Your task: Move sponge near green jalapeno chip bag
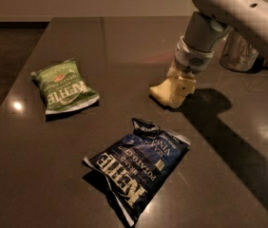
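Note:
The sponge (159, 92), a small pale yellow block, lies on the dark table right of centre. My gripper (178, 86) is down on the sponge's right part and hides it; only the left end of the sponge shows. The green jalapeno chip bag (64, 86), crinkled with white KETTLE lettering, lies flat at the left of the table, well apart from the sponge and the gripper.
A larger dark blue Kettle chip bag (139, 166) lies at the front centre, just below the sponge. A clear container (238, 54) stands at the back right behind my arm. The table's left edge (10, 103) runs close to the green bag.

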{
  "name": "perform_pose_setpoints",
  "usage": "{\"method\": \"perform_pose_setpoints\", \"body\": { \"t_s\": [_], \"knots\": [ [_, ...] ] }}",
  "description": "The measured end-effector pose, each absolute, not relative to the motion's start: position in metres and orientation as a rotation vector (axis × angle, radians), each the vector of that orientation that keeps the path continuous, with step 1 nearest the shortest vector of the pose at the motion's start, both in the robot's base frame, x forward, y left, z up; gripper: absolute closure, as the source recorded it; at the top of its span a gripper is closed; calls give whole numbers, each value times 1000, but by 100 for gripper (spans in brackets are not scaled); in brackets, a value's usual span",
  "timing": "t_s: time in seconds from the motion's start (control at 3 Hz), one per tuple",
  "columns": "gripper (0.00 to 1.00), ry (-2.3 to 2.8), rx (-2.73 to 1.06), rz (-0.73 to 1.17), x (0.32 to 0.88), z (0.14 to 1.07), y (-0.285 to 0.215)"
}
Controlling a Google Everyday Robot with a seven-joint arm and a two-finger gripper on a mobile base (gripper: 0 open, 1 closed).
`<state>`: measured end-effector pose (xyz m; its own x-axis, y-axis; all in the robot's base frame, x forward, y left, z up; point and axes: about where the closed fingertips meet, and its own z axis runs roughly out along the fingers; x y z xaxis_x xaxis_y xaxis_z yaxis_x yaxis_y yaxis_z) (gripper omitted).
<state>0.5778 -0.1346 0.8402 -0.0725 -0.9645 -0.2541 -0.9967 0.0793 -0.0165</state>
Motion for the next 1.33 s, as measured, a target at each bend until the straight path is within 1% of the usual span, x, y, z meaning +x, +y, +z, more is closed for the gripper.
{"method": "perform_pose_setpoints", "body": {
  "t_s": [0.33, 0.67, 1.0, 1.33],
  "knots": [
    [62, 2129, -1992, 270, 584, 850, -122],
    [85, 2052, -2005, 307, 594, 872, -90],
    [100, 1963, -2026, 342, 603, 884, -47],
    [100, 1893, -2057, 376, 612, 886, -4]
  ]
}}
